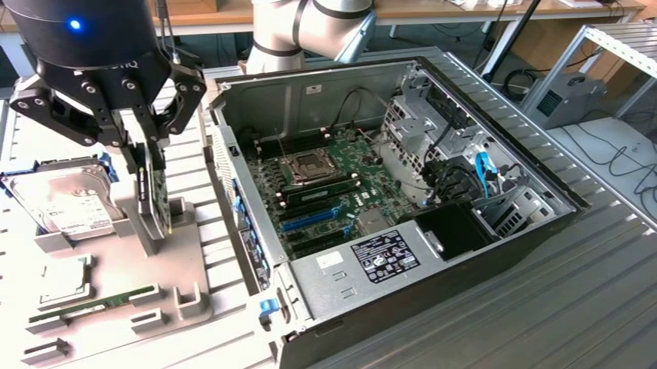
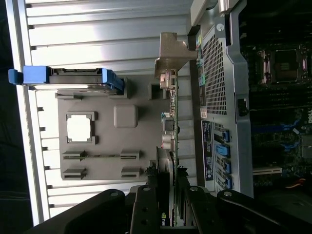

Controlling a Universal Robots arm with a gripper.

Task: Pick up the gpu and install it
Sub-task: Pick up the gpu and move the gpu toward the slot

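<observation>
The gpu [image 1: 154, 188] is a thin dark card standing on edge, hanging under my gripper [image 1: 144, 154] at the exterior view's left. It sits over the grey parts holder [image 1: 190, 280], and I cannot tell whether its lower edge is clear of the holder's slot. In the wrist view the gpu [image 2: 171, 122] shows edge-on with its silvery bracket [image 2: 170, 56] at the far end. My gripper [image 2: 169, 204] is shut on it, one black finger on each face. The open computer case [image 1: 411, 192] lies beside the holder, its motherboard [image 1: 328, 181] and blue card slots [image 1: 308, 219] exposed.
On the holder [image 2: 107, 141] rest a silver hard drive in a blue frame [image 1: 67, 200] [image 2: 68, 80], a CPU [image 1: 61, 280] [image 2: 79, 127] and a green RAM stick [image 1: 92, 304] [image 2: 100, 156]. The case's side wall [image 2: 234, 97] rises close beside the card. The arm's base [image 1: 308, 31] stands behind the case.
</observation>
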